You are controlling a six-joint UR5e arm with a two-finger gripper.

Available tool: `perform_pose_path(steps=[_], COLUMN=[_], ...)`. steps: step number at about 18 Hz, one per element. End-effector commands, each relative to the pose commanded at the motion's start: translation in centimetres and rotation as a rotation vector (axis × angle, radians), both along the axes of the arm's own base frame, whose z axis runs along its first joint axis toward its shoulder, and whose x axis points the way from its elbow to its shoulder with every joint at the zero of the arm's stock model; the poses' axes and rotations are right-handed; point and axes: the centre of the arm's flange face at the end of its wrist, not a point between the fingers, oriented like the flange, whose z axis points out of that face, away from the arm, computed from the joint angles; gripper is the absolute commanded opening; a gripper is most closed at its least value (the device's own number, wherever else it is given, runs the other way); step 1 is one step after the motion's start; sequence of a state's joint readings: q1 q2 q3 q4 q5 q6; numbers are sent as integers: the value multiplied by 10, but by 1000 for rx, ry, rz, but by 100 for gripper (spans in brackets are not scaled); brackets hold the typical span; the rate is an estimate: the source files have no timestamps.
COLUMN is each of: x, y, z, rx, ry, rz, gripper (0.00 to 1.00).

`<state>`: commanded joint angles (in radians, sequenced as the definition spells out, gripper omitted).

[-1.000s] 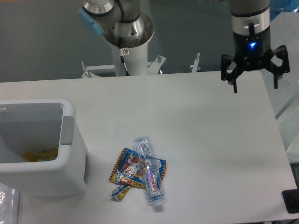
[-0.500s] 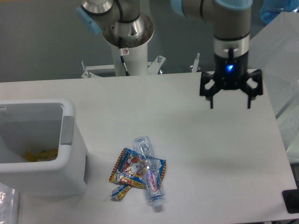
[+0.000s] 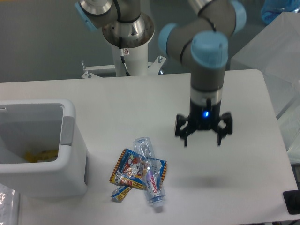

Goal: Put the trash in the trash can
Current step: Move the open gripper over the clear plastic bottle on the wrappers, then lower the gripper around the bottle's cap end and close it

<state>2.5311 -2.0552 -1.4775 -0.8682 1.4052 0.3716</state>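
A small clear plastic bottle [image 3: 149, 173] with a purple-blue label lies on the white table, its cap toward the front edge. It rests across a blue-and-orange foil snack wrapper [image 3: 131, 171]; a smaller folded wrapper [image 3: 120, 192] lies just in front of that. The white trash can [image 3: 42, 147] with a grey side panel stands at the left, with something yellow inside. My gripper [image 3: 203, 139] hangs open above the table, to the right of the trash and a little behind it, holding nothing.
The arm's base column [image 3: 127, 42] rises behind the table's back edge. A clear plastic sheet [image 3: 276, 51] covers the area at the far right. A dark object [image 3: 292, 201] sits at the front right corner.
The gripper has swept from the back right corner down and to the left, toward the middle of the table and nearer the trash. It stays open. The trash has not moved.
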Motion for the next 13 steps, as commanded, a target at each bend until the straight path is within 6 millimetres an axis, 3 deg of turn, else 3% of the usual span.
perform_pose_path(steps=[3,13], x=[-5,3], y=[36,73], z=[-24,-68], rx=[7,-13], ry=[-33,-82], rz=[28,43], gripper=[100,100])
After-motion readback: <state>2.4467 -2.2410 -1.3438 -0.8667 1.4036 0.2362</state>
